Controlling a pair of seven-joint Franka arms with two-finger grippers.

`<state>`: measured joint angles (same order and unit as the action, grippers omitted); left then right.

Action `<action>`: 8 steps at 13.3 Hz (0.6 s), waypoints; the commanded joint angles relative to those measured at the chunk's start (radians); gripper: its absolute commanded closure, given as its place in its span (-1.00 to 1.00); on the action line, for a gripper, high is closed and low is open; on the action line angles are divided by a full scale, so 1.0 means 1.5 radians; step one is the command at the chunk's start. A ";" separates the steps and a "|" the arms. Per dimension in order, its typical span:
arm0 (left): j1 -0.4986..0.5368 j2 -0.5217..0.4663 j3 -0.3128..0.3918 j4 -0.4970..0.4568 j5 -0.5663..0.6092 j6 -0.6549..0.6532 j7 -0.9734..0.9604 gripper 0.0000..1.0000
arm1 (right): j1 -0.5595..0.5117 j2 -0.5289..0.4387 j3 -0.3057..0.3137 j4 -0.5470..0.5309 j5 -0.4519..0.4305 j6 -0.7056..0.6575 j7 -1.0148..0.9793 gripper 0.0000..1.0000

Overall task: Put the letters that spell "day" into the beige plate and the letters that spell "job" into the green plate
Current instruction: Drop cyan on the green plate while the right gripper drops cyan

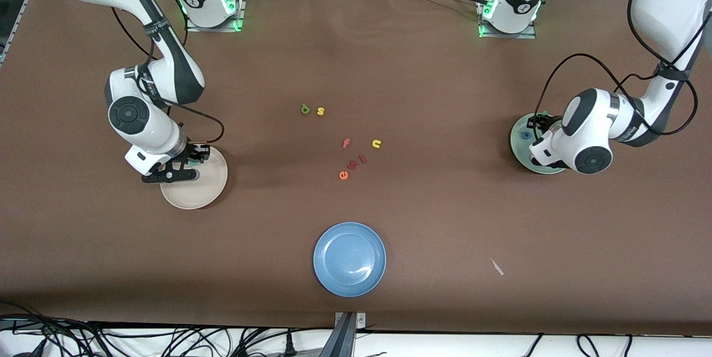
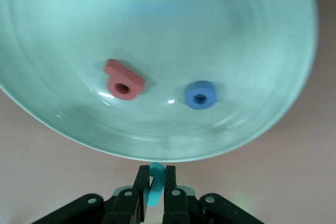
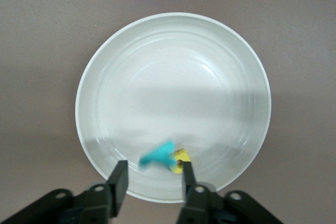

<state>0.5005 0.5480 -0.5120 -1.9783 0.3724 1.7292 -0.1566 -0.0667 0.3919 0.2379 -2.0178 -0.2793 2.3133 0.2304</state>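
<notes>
Over the round cream beige plate (image 1: 207, 187) the right gripper (image 3: 153, 179) hangs with fingers parted, a teal "y" (image 3: 157, 155) and yellow "a" (image 3: 180, 161) loose between them. Mid-table lie foam strays: dark green "d" (image 1: 305, 108), "s" (image 1: 320, 111), "f" (image 1: 346, 143), "n" (image 1: 376, 144), "e" (image 1: 344, 175), with a glossy blue plate (image 1: 349, 258) nearer the camera. At the green plate (image 2: 157, 35), holding red "b" (image 2: 123, 80) and blue "o" (image 2: 200, 94), the left gripper (image 2: 156, 182) pinches the teal "j" (image 2: 155, 184) above its rim.

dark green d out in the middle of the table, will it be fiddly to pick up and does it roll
The dark green d looks tiny, thick and foam-like, so probably very light and slightly squashy under the fingers. It lies flat on the table, so rolling seems unlikely, though a nudge could slide it. The yellow s sits close beside it, so a wide grasp may bump that too.
</notes>
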 commanded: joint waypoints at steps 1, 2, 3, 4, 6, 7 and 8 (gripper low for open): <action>0.016 -0.006 -0.007 0.003 0.018 0.013 0.036 1.00 | 0.002 -0.012 0.003 -0.012 0.004 0.000 0.003 -0.42; 0.018 -0.006 -0.007 0.003 0.018 0.018 0.036 0.61 | 0.002 -0.011 0.004 -0.012 0.005 0.000 0.006 -0.42; 0.020 -0.006 -0.007 0.004 0.018 0.019 0.036 -0.40 | 0.002 -0.011 0.005 -0.012 0.005 0.000 0.018 -0.42; 0.019 -0.009 -0.008 0.008 0.018 0.018 0.037 -0.99 | 0.004 -0.009 0.011 -0.013 0.005 0.000 0.046 -0.42; 0.018 -0.035 -0.021 0.029 0.008 -0.002 0.038 -1.00 | 0.009 -0.004 0.050 -0.015 0.005 0.001 0.141 -0.42; 0.018 -0.048 -0.043 0.064 0.005 -0.043 0.037 -1.00 | 0.016 -0.002 0.065 -0.018 0.004 0.004 0.192 -0.42; 0.018 -0.049 -0.063 0.124 -0.011 -0.111 0.037 -1.00 | 0.029 -0.001 0.069 -0.024 0.005 0.009 0.228 -0.42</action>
<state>0.5242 0.5251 -0.5552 -1.8979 0.3721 1.6984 -0.1252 -0.0470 0.3986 0.3217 -2.0291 -0.2765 2.3141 0.4726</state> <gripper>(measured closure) 0.247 0.286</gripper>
